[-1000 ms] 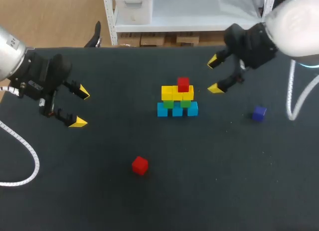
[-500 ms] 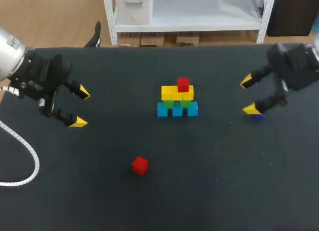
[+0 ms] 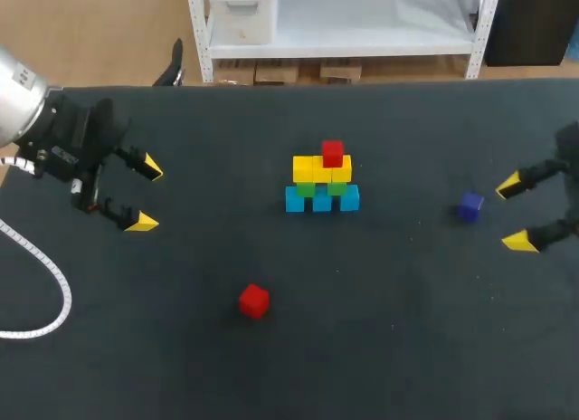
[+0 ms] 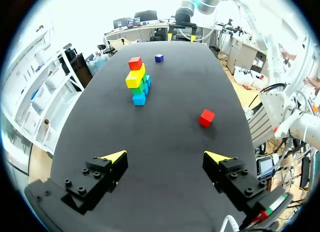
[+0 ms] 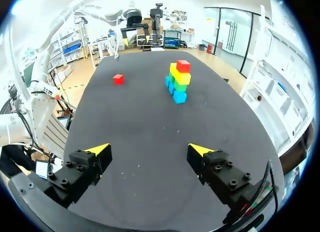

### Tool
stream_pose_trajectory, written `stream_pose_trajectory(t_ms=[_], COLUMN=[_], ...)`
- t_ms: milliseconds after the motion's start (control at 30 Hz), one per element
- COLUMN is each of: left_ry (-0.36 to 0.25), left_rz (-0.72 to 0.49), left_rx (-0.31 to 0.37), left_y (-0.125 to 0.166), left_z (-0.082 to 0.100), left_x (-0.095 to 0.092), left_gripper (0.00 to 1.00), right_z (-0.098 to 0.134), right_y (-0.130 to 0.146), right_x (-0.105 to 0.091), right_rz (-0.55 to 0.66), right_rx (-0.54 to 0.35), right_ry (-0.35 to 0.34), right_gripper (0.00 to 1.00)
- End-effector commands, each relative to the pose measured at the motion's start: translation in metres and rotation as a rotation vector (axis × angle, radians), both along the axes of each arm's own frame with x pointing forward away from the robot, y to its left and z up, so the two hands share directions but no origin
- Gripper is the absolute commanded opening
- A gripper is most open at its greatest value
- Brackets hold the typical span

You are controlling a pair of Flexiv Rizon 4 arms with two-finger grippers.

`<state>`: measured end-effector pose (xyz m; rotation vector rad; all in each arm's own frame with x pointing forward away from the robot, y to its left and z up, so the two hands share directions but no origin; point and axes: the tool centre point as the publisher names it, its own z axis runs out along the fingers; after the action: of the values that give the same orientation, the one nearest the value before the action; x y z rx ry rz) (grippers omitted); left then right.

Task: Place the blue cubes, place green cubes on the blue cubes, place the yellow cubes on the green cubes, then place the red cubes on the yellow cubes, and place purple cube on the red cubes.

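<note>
Retreat of right hand (image 3: 514, 214), purple cube (image 3: 469, 205) uncovered

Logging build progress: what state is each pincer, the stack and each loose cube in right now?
left pincer: open, empty.
right pincer: open, empty, apart from the purple cube.
stack: upright, blue, green, yellow layers built.
top red cube: seated on the stack.
loose red cube: lying unstacked.
purple cube: lying unstacked.

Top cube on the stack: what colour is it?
The top cube is red; the head view shows it best.
</note>
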<state>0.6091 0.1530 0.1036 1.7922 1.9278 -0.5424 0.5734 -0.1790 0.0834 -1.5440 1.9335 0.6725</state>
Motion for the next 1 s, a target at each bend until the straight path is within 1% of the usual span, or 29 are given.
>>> stream_pose_trajectory(t_ms=[33,300,533,567,933,1000], left_ry=[-0.001,-0.001,-0.001,-0.001,-0.001,-0.024], left_rz=[-0.003,-0.003,-0.003,-0.003,-0.003,-0.035], left_rx=[-0.004,-0.004,-0.004,-0.004,-0.004,0.015], left_y=[0.001,0.001,0.001,0.001,0.001,-0.001], left_z=[-0.001,-0.001,-0.001,-0.001,-0.001,0.001], left_x=[0.0,0.0,0.0,0.0,0.0,-0.002], left_gripper=[1.0,1.0,1.0,1.0,1.0,1.0], right_z=[0.0,-0.009,-0.013,-0.014,-0.014,-0.014], right_y=[-0.011,-0.023,-0.02,-0.02,-0.02,-0.02], right_x=[-0.019,-0.024,-0.024,-0.022,-0.022,-0.022], right_rz=[-0.039,-0.065,-0.058,-0.059,-0.059,-0.059], right_rx=[-0.007,-0.029,-0.03,-0.029,-0.029,-0.029], right_ry=[-0.014,0.014,0.027,0.042,0.042,0.042], right_gripper=[1.0,1.0,1.0,1.0,1.0,1.0])
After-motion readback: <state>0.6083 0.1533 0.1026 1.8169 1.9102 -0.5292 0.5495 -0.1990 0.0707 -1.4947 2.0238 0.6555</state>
